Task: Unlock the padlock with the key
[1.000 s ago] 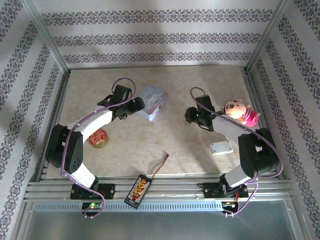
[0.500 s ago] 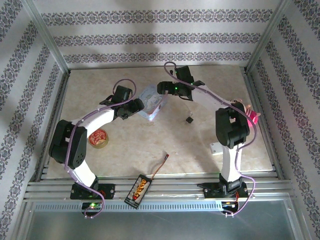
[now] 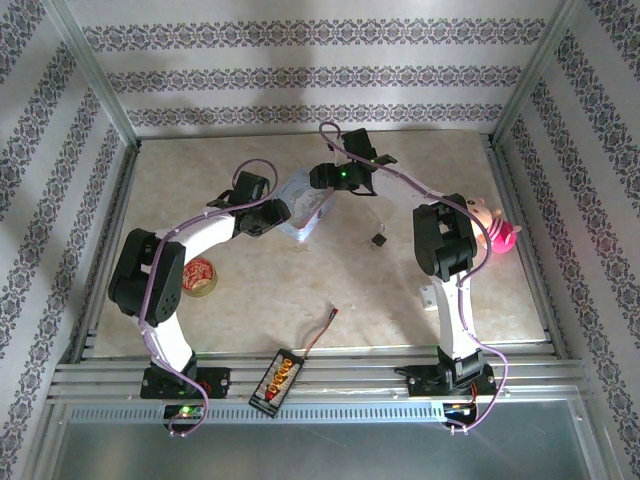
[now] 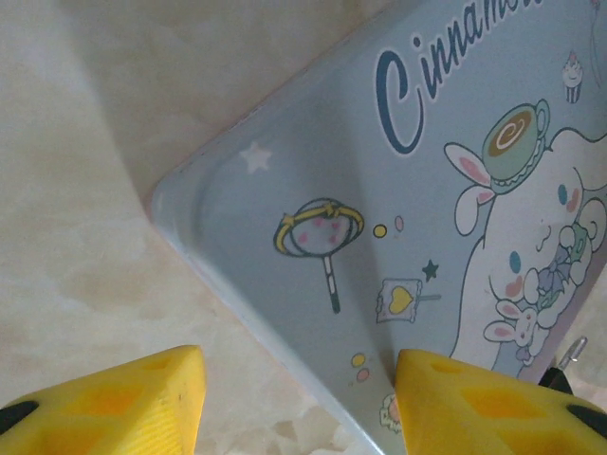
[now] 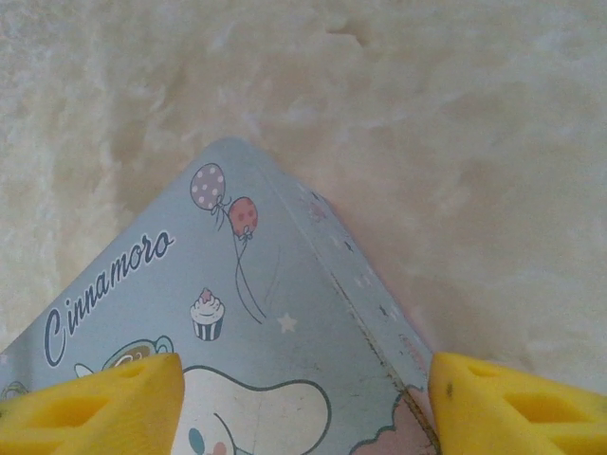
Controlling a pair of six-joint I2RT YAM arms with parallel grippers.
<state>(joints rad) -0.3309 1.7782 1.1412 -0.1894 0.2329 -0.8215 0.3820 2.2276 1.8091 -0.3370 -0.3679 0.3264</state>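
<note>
Padlock (image 3: 379, 240) judged light, stiff, slippery; best gripped across the body. Left gripper (image 4: 299, 403) and right gripper (image 5: 303, 408) are spread apart above the tin (image 5: 237, 313).

A: "How did the tin (image 4: 313, 142) look?"
B: "Smooth printed metal, a soft sheen. The tabletop (image 5: 427, 114) beneath it looked matt and marbled. The plush toy (image 3: 495, 228) right of the tin was fuzzy cloth."

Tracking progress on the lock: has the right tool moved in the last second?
Yes: the right tool swung left, from beside the plush toy to over the pale-blue tin.
</note>
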